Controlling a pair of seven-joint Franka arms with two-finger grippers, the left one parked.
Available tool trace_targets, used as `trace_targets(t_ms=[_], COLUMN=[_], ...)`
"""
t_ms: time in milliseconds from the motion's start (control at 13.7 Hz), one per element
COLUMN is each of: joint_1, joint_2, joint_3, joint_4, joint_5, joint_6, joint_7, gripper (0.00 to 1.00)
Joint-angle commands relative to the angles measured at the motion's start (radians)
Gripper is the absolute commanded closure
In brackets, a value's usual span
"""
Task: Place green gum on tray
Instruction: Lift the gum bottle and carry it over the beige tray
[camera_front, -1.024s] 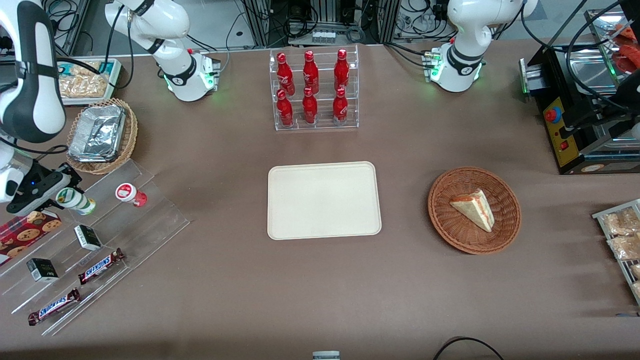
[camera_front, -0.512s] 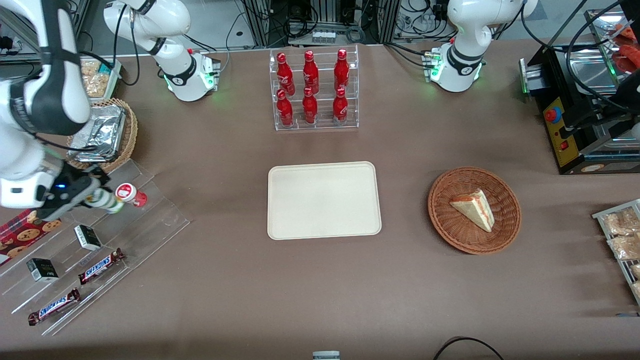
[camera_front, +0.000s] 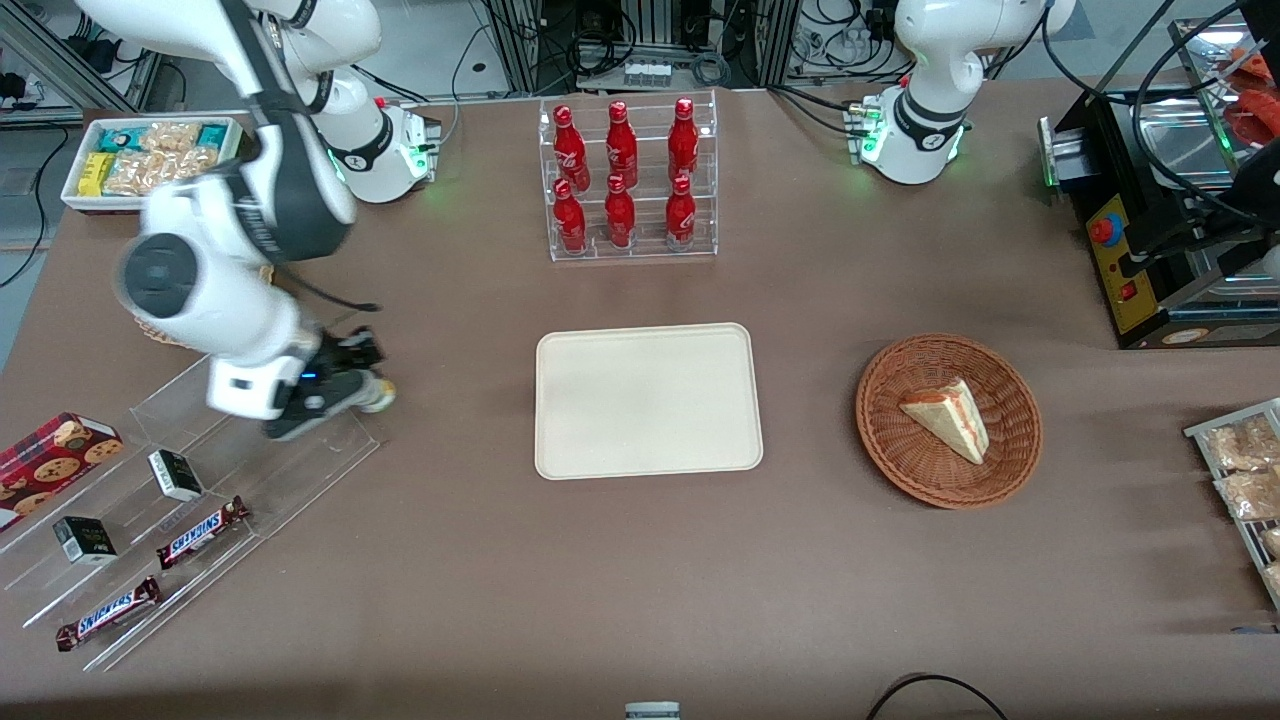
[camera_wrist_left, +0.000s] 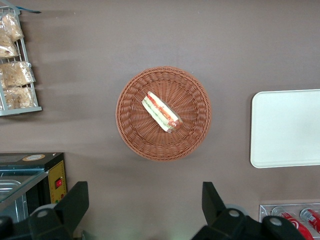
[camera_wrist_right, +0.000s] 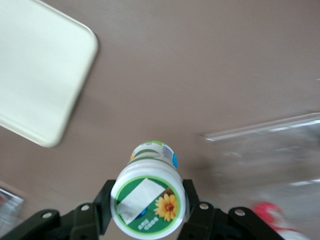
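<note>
The green gum (camera_wrist_right: 148, 200) is a small white bottle with a green label and a green-and-white lid. My right gripper (camera_wrist_right: 148, 204) is shut on it, one finger on each side of the lid. In the front view the gripper (camera_front: 352, 388) holds the gum (camera_front: 378, 396) above the edge of the clear display stand (camera_front: 250, 450), toward the working arm's end of the table from the tray. The cream-beige tray (camera_front: 648, 400) lies flat and bare at the table's middle. It also shows in the right wrist view (camera_wrist_right: 40, 75) and the left wrist view (camera_wrist_left: 290, 127).
The stand holds Snickers bars (camera_front: 200, 532), small dark boxes (camera_front: 176, 474) and a cookie box (camera_front: 50, 455). A red blur (camera_wrist_right: 272, 219) shows on it in the right wrist view. A rack of red bottles (camera_front: 628, 180) stands farther from the camera than the tray. A wicker basket (camera_front: 1010, 470) holds a sandwich.
My right gripper has lifted the green gum off the display stand and carried it sideways toward the tray. The arm now hides the red-lidded bottle and the foil basket.
</note>
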Motion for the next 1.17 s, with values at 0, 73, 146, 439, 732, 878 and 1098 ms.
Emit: trace_targets(t_ms=[0, 73, 146, 439, 732, 878, 1098], joint_1=[0.117, 0.157, 0.183, 0.284, 0.372, 0.419, 0.462], joint_2=[0.121, 0.155, 0.183, 0.280, 0.378, 0.422, 0.497], joint_3=[-0.012, -0.012, -0.012, -0.014, -0.014, -0.014, -0.014], joint_4=[0.150, 0.182, 0.202, 0.259, 0.304, 0.318, 0.365], joint_5=[0.033, 0.034, 0.037, 0.096, 0.096, 0.094, 0.091], joint_6=[-0.030, -0.030, -0.025, 0.036, 0.122, 0.177, 0.234], joint_7=[0.202, 0.278, 0.346, 0.545, 0.704, 0.792, 0.871], gripper=[1.00, 1.00, 1.00, 1.00, 1.00, 1.00, 1.00])
